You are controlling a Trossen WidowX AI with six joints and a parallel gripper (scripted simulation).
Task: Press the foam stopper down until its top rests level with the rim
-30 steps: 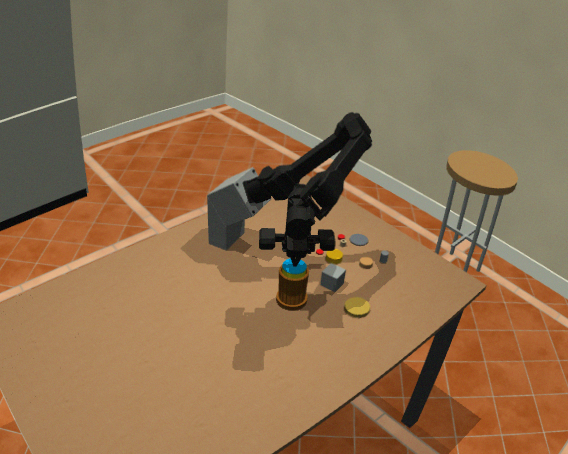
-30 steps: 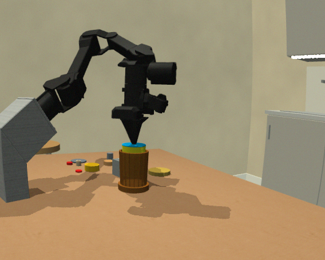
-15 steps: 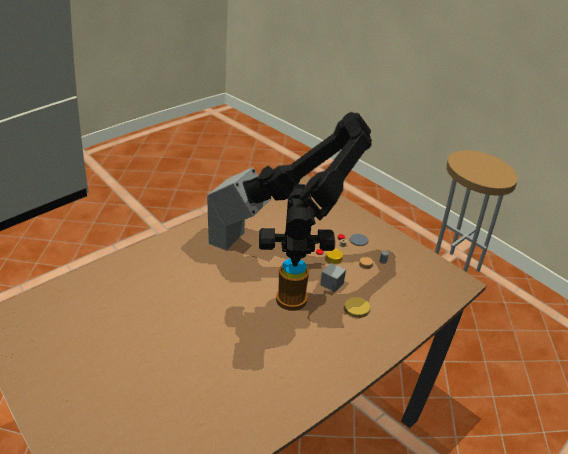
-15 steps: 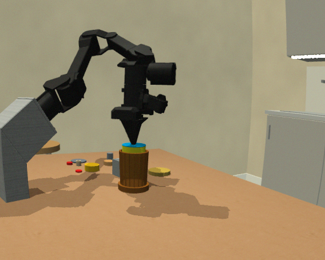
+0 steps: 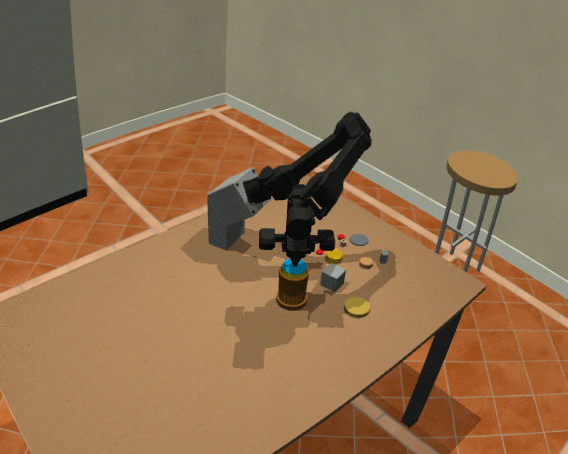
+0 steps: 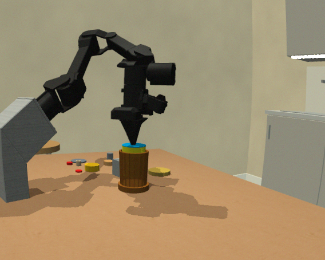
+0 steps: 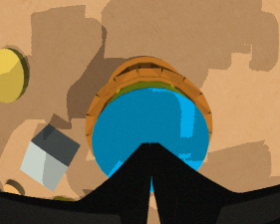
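One jar point(image 6: 133, 169) upright, axis vertical, stopper point(image 6: 133, 146) proud

There are no words, numbers or signs to read anywhere. The jar point(image 6: 133, 169) has plain brown sides, and the small blocks and discs beside the jar are plain colors with nothing written on them.

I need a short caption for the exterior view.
Closed hand touches the blue stopper, which stands above the wooden jar rim.
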